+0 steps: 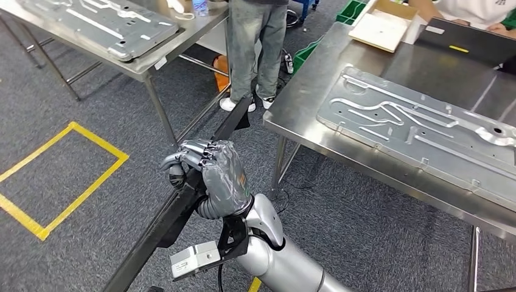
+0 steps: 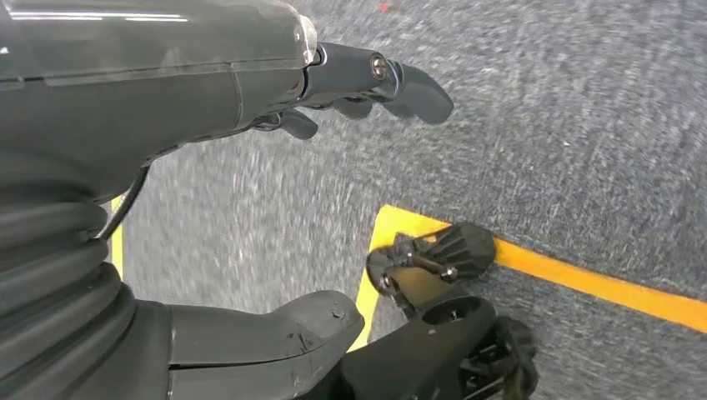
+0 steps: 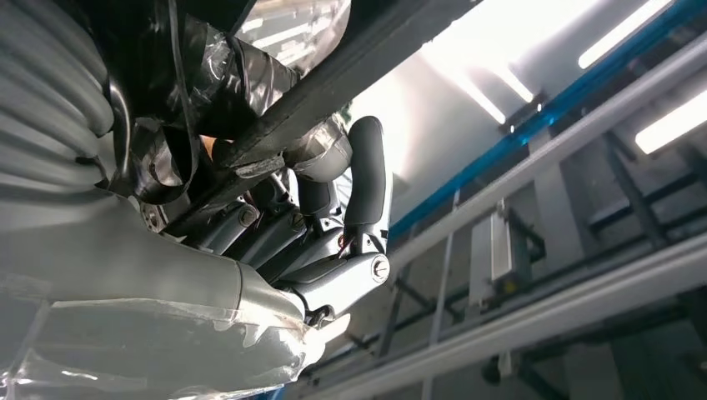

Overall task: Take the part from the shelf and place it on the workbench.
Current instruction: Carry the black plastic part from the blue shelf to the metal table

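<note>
Head view shows right hand [image 1: 210, 176] gripping the black part [image 1: 182, 207]; wrist view shows left hand [image 2: 208, 75] empty, fingers apart.

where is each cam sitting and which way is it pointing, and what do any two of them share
Head view: high on the robot, facing forward and down at the carpet and workbench; the right hand grips the long black part.
Left wrist view: behind the left hand, looking down at grey carpet and a yellow floor line; the fingers hold nothing.
Right wrist view: behind the right hand, looking up at ceiling lights.
Head and right wrist views share the right hand wrapped around the part.
</note>
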You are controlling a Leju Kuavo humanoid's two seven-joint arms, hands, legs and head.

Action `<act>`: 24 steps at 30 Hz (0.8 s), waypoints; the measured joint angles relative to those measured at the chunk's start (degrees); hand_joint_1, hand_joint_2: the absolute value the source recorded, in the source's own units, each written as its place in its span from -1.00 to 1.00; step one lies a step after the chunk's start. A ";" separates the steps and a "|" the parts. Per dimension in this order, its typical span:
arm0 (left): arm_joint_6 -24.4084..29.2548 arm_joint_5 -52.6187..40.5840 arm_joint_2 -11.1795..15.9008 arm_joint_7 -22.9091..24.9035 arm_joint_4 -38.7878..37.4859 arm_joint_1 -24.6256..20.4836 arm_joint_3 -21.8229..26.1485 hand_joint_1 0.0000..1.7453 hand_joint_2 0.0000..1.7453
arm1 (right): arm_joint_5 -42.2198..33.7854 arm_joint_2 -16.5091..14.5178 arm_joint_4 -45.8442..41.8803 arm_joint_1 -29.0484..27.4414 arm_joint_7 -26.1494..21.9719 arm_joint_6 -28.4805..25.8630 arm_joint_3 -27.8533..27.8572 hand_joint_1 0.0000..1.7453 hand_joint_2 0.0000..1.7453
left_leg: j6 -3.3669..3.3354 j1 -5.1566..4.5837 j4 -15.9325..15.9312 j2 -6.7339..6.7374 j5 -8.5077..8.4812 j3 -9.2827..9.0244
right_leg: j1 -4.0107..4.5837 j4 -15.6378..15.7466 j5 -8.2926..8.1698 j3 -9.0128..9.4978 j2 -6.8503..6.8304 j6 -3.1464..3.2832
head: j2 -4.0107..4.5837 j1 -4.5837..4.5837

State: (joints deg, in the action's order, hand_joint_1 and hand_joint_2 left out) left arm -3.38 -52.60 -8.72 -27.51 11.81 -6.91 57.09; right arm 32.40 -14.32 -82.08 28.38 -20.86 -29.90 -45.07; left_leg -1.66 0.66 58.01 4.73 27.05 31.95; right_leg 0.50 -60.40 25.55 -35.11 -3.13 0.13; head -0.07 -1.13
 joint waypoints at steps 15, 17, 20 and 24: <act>0.16 -0.05 0.30 0.10 0.01 0.26 0.21 -1.00 1.00 | 0.04 -0.16 -0.44 -0.15 0.33 -0.02 0.00 1.00 1.00 | 2.67 1.15 4.08 -6.87 0.51 2.33 | -1.06 1.35 -0.13 0.79 8.26 0.74 | -0.01 0.12; 0.16 -0.05 0.28 0.10 0.00 0.15 0.26 -1.00 1.00 | 0.04 -0.17 -0.45 -0.15 0.34 -0.02 0.00 1.00 1.00 | 2.34 1.14 1.81 -8.15 0.27 1.39 | -1.00 0.70 0.07 0.17 9.19 0.06 | 0.00 0.13; 0.17 -0.07 0.21 0.10 0.00 0.04 0.30 -1.00 1.00 | 0.04 -0.15 -0.46 -0.17 0.33 -0.03 0.00 1.00 1.00 | 1.13 1.02 1.67 -6.57 -0.14 1.50 | -1.02 0.26 0.18 -0.44 9.07 -0.70 | 0.00 0.11; 0.21 -0.05 0.20 0.08 0.00 0.09 0.36 -1.00 1.00 | 0.04 -0.14 -0.59 -0.13 0.34 -0.04 0.00 1.00 1.00 | 0.04 0.78 1.42 -3.93 -0.26 1.53 | -0.90 -10.86 6.22 -5.69 3.89 -1.43 | -0.01 0.01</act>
State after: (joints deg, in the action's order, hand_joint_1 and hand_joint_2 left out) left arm -3.17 -52.65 -8.52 -27.43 11.81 -6.82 57.45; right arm 32.44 -14.45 -82.67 28.25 -20.51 -29.94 -45.07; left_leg -1.62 1.45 59.43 0.80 26.78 33.48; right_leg -0.40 -71.26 31.77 -40.79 0.76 -1.29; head -0.07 -1.12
